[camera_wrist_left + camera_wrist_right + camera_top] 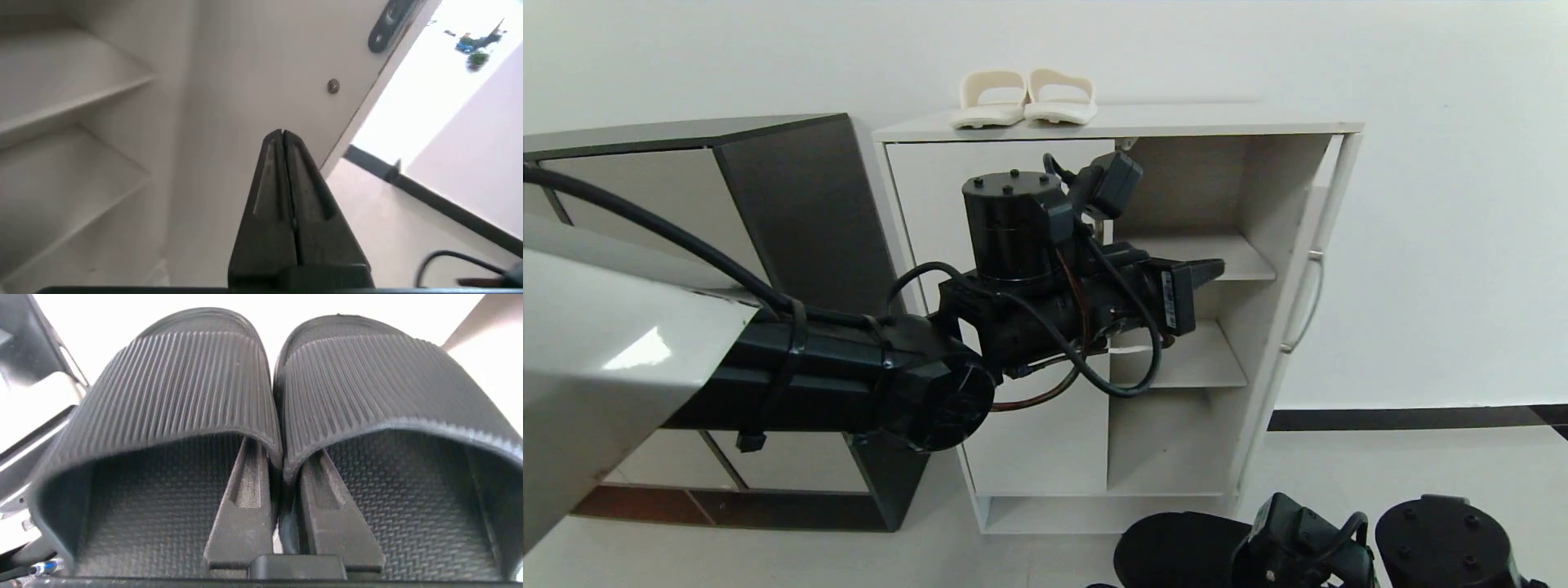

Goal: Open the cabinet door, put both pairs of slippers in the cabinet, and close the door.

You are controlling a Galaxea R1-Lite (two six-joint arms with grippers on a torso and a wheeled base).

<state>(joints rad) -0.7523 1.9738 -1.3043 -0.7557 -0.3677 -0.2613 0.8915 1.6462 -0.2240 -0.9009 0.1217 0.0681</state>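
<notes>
Black slippers (188,384), one pair, two shoes, are sitting clamped in the right tool (283,469). The right wrist view is showing one finger (245,498) inside each shoe, pinching the two touching inner walls together. In the head view the pair is hanging low over the floor (1380,465), in front of the cabinet (1176,122). Cream slippers (1025,98), the second pair, are lying side by side on the cabinet top. The right door (1319,245) is standing open, with two shelves (1201,257) showing inside. The left tool (1215,266) is hovering level with the upper shelf, and the left wrist view is showing its fingers (270,188) pressed together, gripping nothing.
</notes>
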